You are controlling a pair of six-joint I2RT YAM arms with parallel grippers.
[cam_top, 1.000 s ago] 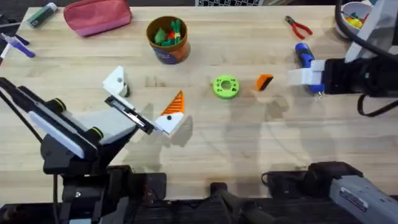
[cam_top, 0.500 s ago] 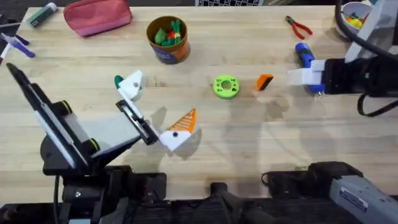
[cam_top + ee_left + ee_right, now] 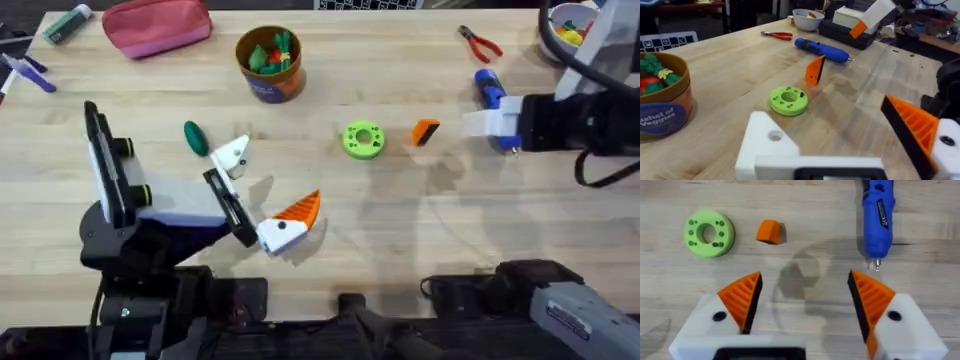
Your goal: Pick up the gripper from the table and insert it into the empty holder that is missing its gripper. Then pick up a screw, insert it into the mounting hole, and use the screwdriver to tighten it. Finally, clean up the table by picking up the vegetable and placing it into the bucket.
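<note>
The small orange gripper (image 3: pixel 425 131) (image 3: pixel 815 70) (image 3: pixel 770 231) lies on the table right of a green disc. My left gripper (image 3: pixel 265 185) (image 3: pixel 840 132) is open and holds nothing. One of its fingers is the bare white holder (image 3: pixel 232 155) (image 3: pixel 767 147) with its mounting hole (image 3: pixel 775 135); the other carries a ribbed orange tip. The dark green vegetable (image 3: pixel 195 137) lies just left of the holder. The blue screwdriver (image 3: pixel 489 88) (image 3: pixel 822 50) (image 3: pixel 878 215) rests at the far right, beside my open right gripper (image 3: pixel 487 124) (image 3: pixel 802 290). The bucket (image 3: pixel 270 62) (image 3: pixel 662 105) stands at the back.
The green ring-shaped disc (image 3: pixel 362 139) (image 3: pixel 788 100) (image 3: pixel 708 232) sits mid-table. Red-handled pliers (image 3: pixel 481 43) (image 3: pixel 776 35) and a white bowl (image 3: pixel 568 25) (image 3: pixel 807 19) are at the back right. A pink pouch (image 3: pixel 155 25) lies at the back left.
My left arm has swung right and turned, carrying its open gripper toward the table's middle and uncovering the vegetable. The right arm has not moved.
</note>
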